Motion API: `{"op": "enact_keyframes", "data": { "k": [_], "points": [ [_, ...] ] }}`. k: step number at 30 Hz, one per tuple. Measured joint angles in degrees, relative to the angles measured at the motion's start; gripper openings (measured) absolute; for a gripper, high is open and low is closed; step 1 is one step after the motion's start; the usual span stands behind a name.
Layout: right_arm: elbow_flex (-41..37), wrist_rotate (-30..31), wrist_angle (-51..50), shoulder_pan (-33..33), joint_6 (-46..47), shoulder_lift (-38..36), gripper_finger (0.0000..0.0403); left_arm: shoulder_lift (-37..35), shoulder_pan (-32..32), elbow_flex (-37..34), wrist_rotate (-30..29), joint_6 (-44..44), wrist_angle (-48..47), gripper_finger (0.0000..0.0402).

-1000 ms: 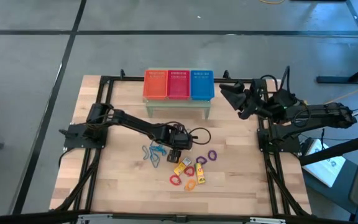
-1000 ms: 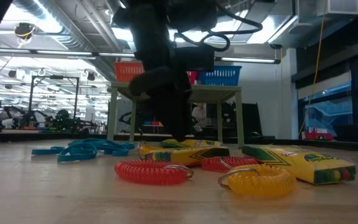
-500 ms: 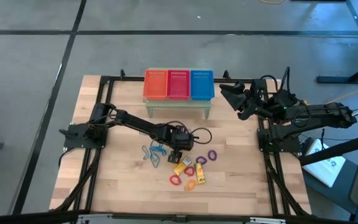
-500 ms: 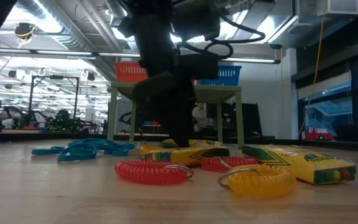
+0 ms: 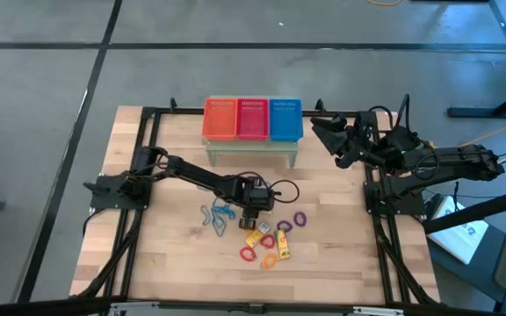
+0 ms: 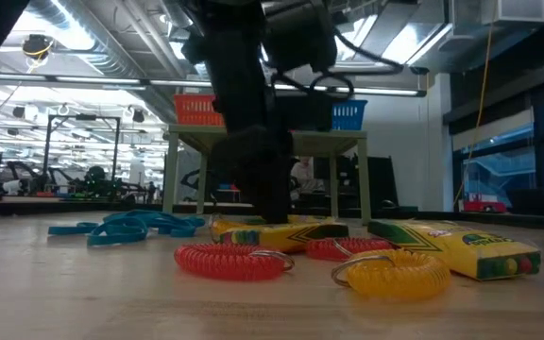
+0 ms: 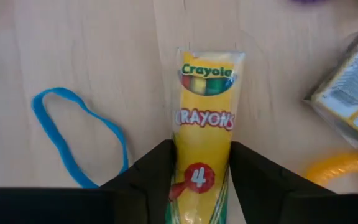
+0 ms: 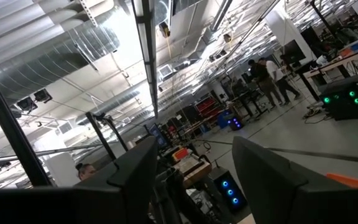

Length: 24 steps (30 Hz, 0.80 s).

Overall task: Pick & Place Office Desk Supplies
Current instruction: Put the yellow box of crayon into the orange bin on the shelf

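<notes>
The left gripper (image 7: 201, 180) has come down since a second ago and is closing on the yellow cardboard crayon pack (image 7: 205, 124) beside the thin blue rubber loop (image 7: 79, 134); lifting seems next.

Between the matt black fingers (image 7: 148, 180) lies a crayon pack (image 7: 204, 130) of glossy yellow printed film. Beside the fingers the blue loop (image 7: 79, 134) looks like smooth rubber. The worktop (image 7: 73, 43) is pale, smooth wood with fine grain.
</notes>
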Motion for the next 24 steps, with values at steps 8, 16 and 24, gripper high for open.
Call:
{"op": "enact_keyframes", "data": {
  "k": [8, 16, 24],
  "points": [
    [0.0, 0.0, -0.02, 0.0, 0.18, 0.0, 0.0213, 3.0, -0.55, 0.03, 0.11, -3.7, 0.02, 0.0189],
    [0.0, 0.0, -0.02, 0.11, -0.04, 0.0, 0.0213, 3.17, -0.58, -0.05, 1.63, -5.23, 0.13, 0.0123],
    [0.0, -0.28, 1.55, 0.11, -0.25, 0.0, 0.0213, 1.74, 1.09, 5.29, 5.8, -5.35, -1.11, 0.0047]
  ]
}}
